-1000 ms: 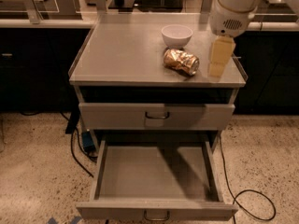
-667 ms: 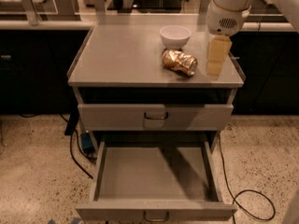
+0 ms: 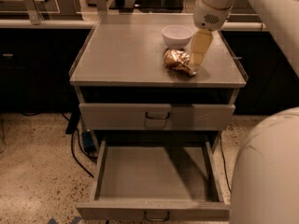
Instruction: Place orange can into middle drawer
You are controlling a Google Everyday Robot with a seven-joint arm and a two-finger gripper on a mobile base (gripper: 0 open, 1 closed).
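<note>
Gripper [image 3: 195, 64] points down at the right end of the can [image 3: 175, 59]; whether it is spread or pinching cannot be told. Can lies on its side on the cabinet top [image 3: 121, 55], near the bowl [image 3: 176, 35]. Drawer [image 3: 154, 174] below stands open.

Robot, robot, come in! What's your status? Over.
Gripper at orange can, on cabinet top. Middle drawer open below. White bowl just behind can.
</note>
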